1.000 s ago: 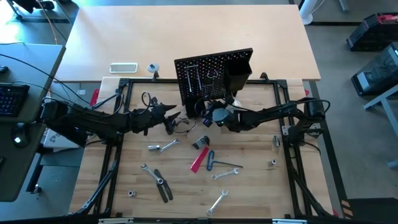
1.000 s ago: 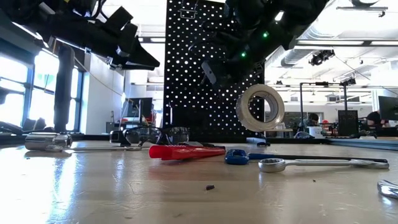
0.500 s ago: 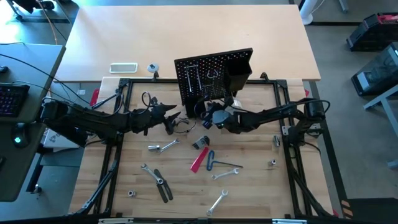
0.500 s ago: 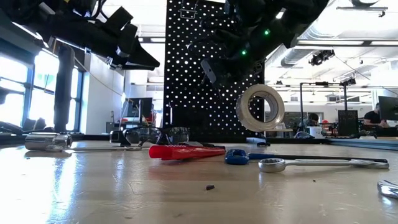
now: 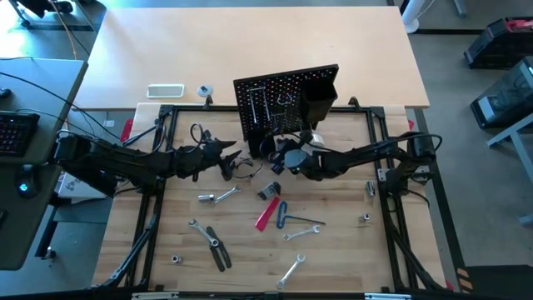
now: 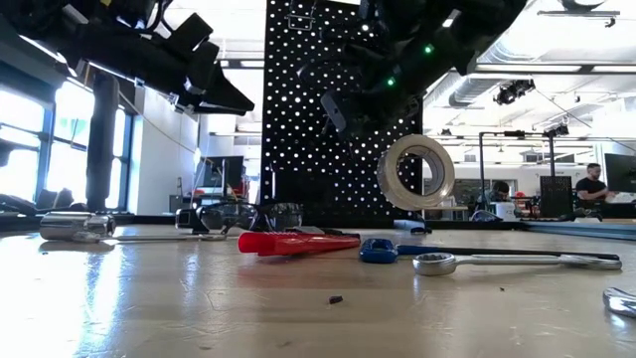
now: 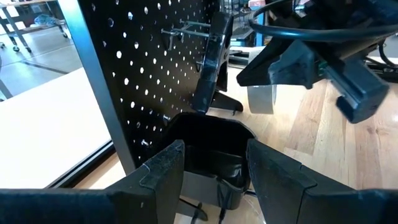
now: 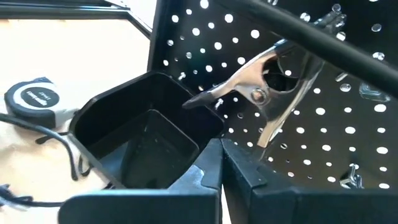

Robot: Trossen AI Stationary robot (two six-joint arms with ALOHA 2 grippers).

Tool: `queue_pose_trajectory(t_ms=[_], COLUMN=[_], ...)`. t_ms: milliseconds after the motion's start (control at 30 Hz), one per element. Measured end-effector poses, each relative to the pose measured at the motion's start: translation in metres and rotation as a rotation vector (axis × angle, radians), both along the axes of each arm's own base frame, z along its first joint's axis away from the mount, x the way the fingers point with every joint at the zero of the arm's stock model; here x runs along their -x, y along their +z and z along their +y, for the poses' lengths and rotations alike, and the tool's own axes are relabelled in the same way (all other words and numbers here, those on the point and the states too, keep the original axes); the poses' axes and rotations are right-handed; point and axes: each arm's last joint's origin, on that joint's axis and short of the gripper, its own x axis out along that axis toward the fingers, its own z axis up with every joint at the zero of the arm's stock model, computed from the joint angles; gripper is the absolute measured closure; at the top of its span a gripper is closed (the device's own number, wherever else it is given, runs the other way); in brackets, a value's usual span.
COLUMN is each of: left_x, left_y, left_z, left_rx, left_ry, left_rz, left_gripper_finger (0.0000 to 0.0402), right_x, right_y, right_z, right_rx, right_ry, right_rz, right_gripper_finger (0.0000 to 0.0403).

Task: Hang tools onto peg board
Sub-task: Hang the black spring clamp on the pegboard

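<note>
The black peg board [image 5: 283,104] stands upright at mid-table, with silver tools hanging on its hooks [image 5: 255,104]. My right gripper [image 5: 281,155] is at the board's near face with its fingers shut [image 8: 221,155]. A silver spring clamp lies against the board just beyond its fingertips. My left gripper [image 5: 231,152] hovers open at the board's left. A black open bin [image 7: 211,143] at the board's foot shows between its fingers, which are raised above the table in the low view [image 6: 224,97]. The pale tape roll [image 6: 415,171] stands on its edge by the board. My right gripper has its shut fingers just under the clamp's lower silver arm [image 8: 267,134], coming level from the table's right. I cannot tell whether they touch it.
Loose tools lie on the near half of the table: the red-handled cutter [image 5: 266,215], a blue-handled tool [image 5: 281,212], silver wrenches [image 5: 301,232], black pliers [image 5: 218,250] and a socket [image 6: 75,226]. A tape measure [image 8: 31,96] lies on the near side of the board and a white flat device [image 5: 165,90] beyond it.
My right gripper has crept a little toward the table's near edge and tipped slightly. The tools on the table lie as they did.
</note>
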Motion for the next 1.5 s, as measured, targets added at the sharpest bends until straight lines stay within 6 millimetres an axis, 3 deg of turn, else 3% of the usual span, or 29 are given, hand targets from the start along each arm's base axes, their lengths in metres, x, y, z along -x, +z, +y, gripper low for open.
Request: queue_pose_trajectory(t_ms=[200,467,600,833,1500], left_x=[0.000,0.000,0.000,0.000,0.000], left_y=[0.000,0.000,0.000,0.000,0.001], left_z=[0.000,0.000,0.000,0.000,0.000], left_rx=[-0.004,-0.006,-0.006,-0.006,-0.013], left_ry=[-0.001,-0.001,-0.001,-0.001,-0.016], left_rz=[0.006,0.006,0.008,0.008,0.000], left_gripper_finger=[0.0234,0.0234,0.0234,0.0234,0.0234], right_x=[0.001,0.002,0.003,0.003,0.003], right_y=[-0.001,0.000,0.001,0.003,0.003], right_z=[0.008,0.008,0.007,0.001,-0.046], right_rx=[0.037,0.045,0.069,0.068,-0.074], right_ry=[-0.016,-0.066,-0.117,-0.143,-0.138], right_rz=[0.025,-0.001,-0.011,-0.037,-0.130], right_gripper_finger=[0.0392,0.0285,0.0253,0.0249,0.0258])
